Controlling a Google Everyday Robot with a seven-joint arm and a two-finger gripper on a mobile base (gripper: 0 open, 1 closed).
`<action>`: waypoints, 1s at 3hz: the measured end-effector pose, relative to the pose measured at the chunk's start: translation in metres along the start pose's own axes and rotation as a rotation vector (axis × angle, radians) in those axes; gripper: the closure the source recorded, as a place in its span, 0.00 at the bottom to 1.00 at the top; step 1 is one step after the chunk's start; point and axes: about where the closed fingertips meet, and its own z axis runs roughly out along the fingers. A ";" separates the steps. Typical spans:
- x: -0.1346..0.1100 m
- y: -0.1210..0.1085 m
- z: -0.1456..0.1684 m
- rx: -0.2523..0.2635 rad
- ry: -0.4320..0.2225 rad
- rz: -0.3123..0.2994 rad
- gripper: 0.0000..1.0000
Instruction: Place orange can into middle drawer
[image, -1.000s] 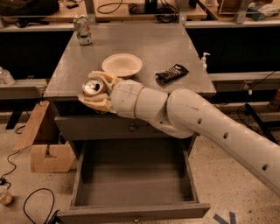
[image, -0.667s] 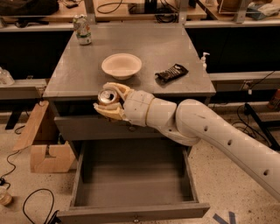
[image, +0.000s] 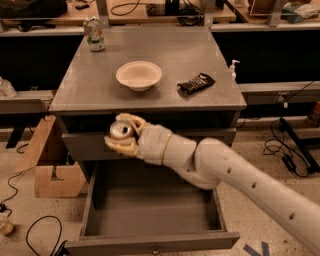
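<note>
My gripper (image: 122, 134) is shut on the orange can (image: 120, 130); only the can's silver top shows between the cream fingers (image: 131, 120). The can hangs in front of the cabinet's upper drawer front, above the back left part of the open middle drawer (image: 150, 210). That drawer is pulled far out, grey and deep, and nothing lies in it. My white arm reaches in from the lower right and hides part of the drawer's right side.
On the grey cabinet top (image: 210, 85) stand a cream bowl (image: 139, 75), a dark snack packet (image: 196, 83) and a pale green-and-white can (image: 93, 33) at the back left. A cardboard box (image: 47, 165) stands on the floor left of the cabinet. Cables lie on the floor.
My gripper has carried the can from over the cabinet top's front left edge downward and slightly right, so it now hangs in front of the upper drawer, above the open drawer.
</note>
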 end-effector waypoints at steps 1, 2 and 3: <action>0.037 0.049 -0.004 -0.018 -0.027 0.041 1.00; 0.089 0.077 -0.001 -0.036 -0.060 0.062 1.00; 0.144 0.091 0.008 -0.087 -0.057 0.105 1.00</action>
